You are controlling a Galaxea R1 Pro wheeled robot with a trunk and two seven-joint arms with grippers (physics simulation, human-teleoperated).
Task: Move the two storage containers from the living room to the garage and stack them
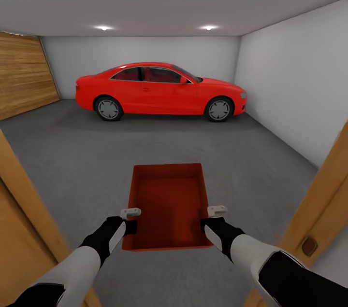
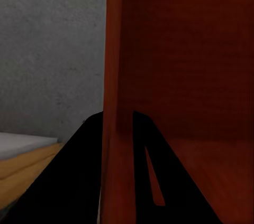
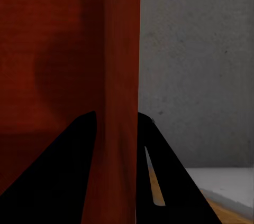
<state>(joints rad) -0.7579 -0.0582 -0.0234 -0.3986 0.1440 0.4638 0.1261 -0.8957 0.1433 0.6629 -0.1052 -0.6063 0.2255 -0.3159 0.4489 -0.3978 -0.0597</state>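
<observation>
In the head view we stand in a doorway facing the garage [image 1: 145, 41], its wooden jambs at both sides and a red car [image 1: 159, 90] parked across the far end. We carry one storage container [image 1: 169, 203] low in front of us, above the grey concrete floor [image 1: 72, 152]. The left tool [image 1: 129, 222] grips its left wall and the right tool [image 1: 212, 222] its right wall, both near the end closest to us. Both arms reach forward and slightly inward, forearms roughly level, wrists mirrored.

In the left wrist view the left tool's black fingers [image 2: 79, 182] straddle the container's upright wall, one outside, one inside, clenched on it.

In the right wrist view the right tool's fingers [image 3: 63, 171] pinch the opposite wall the same way, with the floor beyond.

Our worry is the grasp itself: both pinches sit near one end, so the far end could sag or the walls slip free if the base jolts. The jambs are also near our elbows; a crooked pass could knock an arm and twist the bin loose.
</observation>
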